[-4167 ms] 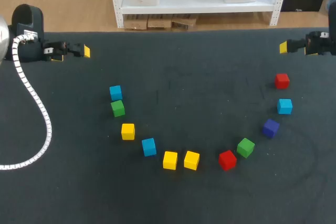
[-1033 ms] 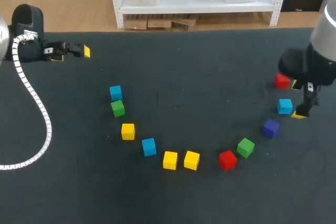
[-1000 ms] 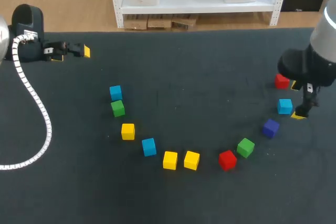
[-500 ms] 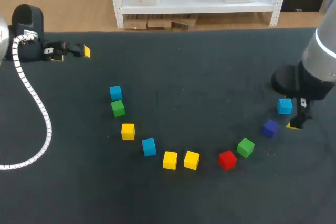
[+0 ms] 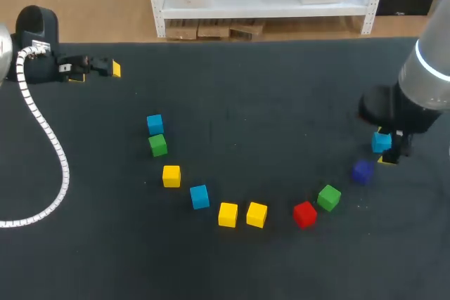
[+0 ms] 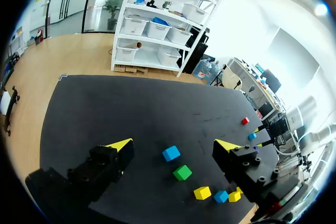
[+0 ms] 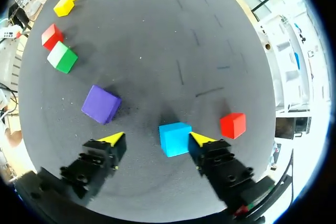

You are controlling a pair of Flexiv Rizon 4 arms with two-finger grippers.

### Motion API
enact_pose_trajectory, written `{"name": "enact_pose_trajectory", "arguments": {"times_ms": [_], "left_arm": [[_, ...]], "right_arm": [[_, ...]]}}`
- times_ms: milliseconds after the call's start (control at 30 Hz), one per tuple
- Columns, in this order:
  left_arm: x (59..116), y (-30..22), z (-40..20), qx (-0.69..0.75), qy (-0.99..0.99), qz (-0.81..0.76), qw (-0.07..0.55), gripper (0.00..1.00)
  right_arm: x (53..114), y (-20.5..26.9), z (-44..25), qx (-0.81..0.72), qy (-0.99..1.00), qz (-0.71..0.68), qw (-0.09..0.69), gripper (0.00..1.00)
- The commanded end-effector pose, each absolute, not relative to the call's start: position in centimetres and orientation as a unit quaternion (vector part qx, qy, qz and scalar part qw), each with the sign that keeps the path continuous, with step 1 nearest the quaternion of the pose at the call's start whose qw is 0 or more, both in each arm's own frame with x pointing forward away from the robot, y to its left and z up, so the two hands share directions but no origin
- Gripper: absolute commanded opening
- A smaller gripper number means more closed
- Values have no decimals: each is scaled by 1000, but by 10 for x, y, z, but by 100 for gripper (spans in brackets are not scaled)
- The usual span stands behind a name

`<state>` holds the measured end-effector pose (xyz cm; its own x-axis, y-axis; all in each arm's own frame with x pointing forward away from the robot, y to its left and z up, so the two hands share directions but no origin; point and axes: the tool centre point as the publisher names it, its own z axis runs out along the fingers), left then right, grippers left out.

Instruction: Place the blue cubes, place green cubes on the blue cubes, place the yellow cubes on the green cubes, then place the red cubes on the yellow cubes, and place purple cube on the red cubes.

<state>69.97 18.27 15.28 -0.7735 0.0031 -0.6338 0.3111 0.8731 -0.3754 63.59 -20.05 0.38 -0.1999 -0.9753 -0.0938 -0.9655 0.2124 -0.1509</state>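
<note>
Straddling blue cube (image 7: 175,138) with right claw (image 7: 157,140)
Jaws stood apart, cube between them, ungripped; blue sits alone on the table.

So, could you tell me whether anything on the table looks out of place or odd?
Nothing stands out: the cubes lie loose on the table, none stacked or damaged. The blue cube sits off-centre between the right gripper's open fingers, close to one.
</note>
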Motion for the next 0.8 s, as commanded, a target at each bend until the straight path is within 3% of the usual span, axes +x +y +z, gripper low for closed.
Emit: {"name": "enact_pose_trajectory", "arguments": {"times_ms": [33, 67, 667, 733, 767, 800], "left_arm": [[700, 185, 151, 88, 909, -241, 328, 100], [700, 185, 151, 88, 909, -241, 328, 100], [700, 185, 151, 88, 909, -241, 328, 100], [700, 185, 151, 88, 909, -241, 328, 100], [700, 185, 151, 88, 909, -241, 328, 100], [700, 185, 151, 88, 909, -241, 328, 100]], "right_arm": [[642, -200, 2, -620, 779, -30, 87, 28], [643, -201, 2, -622, 778, -27, 86, 0], [642, -201, 11, -625, 777, -20, 77, 0], [642, -202, 7, -629, 773, -26, 74, 42], [641, -202, 7, -629, 773, -26, 73, 47], [642, -202, 6, -626, 776, -24, 75, 62]]}}
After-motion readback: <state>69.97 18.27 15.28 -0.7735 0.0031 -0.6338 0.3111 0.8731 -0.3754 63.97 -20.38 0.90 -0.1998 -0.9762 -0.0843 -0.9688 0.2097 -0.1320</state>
